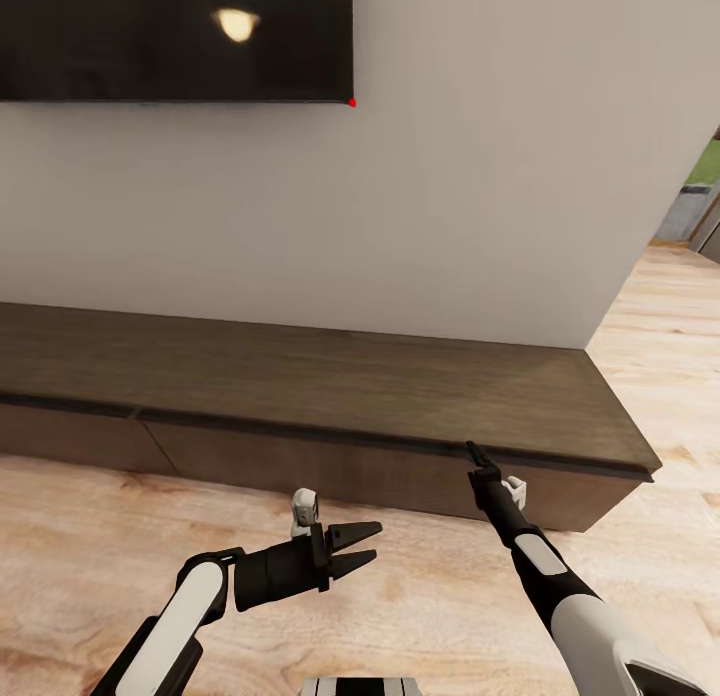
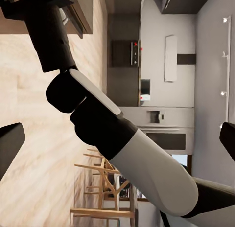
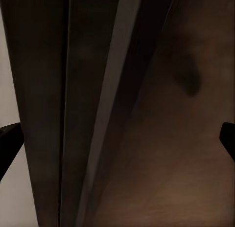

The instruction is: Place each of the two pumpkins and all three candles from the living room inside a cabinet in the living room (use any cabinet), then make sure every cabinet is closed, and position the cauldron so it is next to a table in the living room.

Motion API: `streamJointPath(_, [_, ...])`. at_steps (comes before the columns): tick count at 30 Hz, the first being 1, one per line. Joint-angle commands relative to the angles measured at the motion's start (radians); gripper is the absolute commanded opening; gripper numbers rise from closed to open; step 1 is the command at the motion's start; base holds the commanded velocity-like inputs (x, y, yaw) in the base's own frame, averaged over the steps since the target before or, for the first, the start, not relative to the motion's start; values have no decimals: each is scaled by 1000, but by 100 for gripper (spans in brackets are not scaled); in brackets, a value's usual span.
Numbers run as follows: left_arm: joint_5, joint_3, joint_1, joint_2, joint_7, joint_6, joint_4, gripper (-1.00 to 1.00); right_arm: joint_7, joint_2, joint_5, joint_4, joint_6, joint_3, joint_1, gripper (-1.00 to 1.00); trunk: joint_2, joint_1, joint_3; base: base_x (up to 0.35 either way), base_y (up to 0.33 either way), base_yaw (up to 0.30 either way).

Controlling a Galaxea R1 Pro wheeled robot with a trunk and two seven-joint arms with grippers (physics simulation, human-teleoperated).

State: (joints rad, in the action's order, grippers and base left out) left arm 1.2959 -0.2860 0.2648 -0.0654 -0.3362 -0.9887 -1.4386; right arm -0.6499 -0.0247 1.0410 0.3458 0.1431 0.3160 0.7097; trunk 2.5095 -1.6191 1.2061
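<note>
Directly ahead in the head view runs the cabinet (image 1: 330,376), a long, low unit of dark brown wood with a matte, faintly grained top and flat handleless fronts (image 1: 300,466) below a thin dark groove. All the fronts that show sit flush, and its top is bare. It stands against a smooth pale wall (image 1: 480,196), and at 11 o'clock hangs the glossy black slab of the TV (image 1: 170,36), with a warm lamp glare on it and a tiny red dot at its lower corner. Pale plank flooring (image 1: 120,536) with soft wood grain spreads below.

The right gripper (image 1: 480,463), slim and black on a white-and-black forearm, reaches up from 5 o'clock so that its tip lies at the groove under the cabinet's top edge, toward the cabinet's right end. Its wrist view is pressed close to dark wood and a paler grey strip, with one black fingertip (image 3: 10,144) at each side edge, so its fingers stand wide apart and hold nothing.

The left gripper (image 1: 362,549) hovers over the floor at 6 o'clock, pointing toward 3 o'clock, its two tapered black fingers spread in a moderate V and empty. Its wrist view looks across the right forearm (image 2: 132,148) toward a grey kitchen and pale wooden chairs (image 2: 103,188).
</note>
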Motion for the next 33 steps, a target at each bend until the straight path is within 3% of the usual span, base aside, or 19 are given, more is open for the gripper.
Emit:
streamJointPath(1, [-6,-1,1,-1,-7,-1,1,100,-4,0,10,-1,10,3,1,100,0,0,1,0,0,0])
streamJointPath(4, [-6,-1,1,-1,-7,-1,1,100,-4,1,10,-1,10,2,1,100,0,0,1,0,0,0])
streamJointPath(5, [-6,-1,1,-1,-7,-1,1,100,-4,0,10,-1,10,3,1,-100,0,0,1,0,0,0])
streamJointPath(33, [-7,6,1,-1,-7,1,0,100,-7,0,9,-1,12,2,1,-100,0,0,1,0,0,0])
